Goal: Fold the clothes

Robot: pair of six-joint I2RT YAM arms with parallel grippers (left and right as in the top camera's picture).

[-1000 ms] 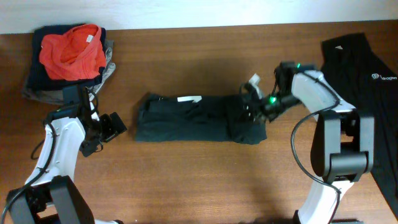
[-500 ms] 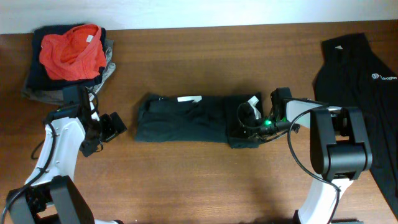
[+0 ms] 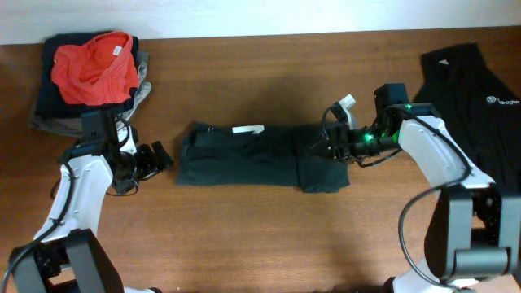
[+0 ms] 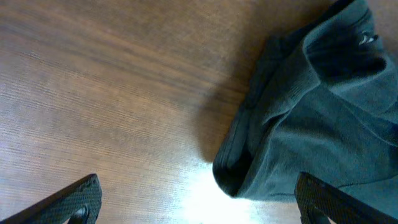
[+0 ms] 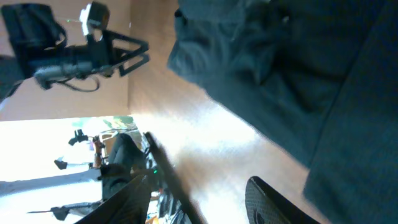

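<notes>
No legible text found. The white logo print (image 3: 498,101) on the black shirt (image 3: 464,77), far right, is too small to be read.

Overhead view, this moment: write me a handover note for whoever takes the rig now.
Left pincer: open, empty, beside the left end of the centre shirt.
Right pincer: open, empty, at that shirt's right end.
Done: centre shirt folded into a long strip, right end turned over.
Left: finish that fold; second black shirt lies unfolded at the table's right edge.
</notes>
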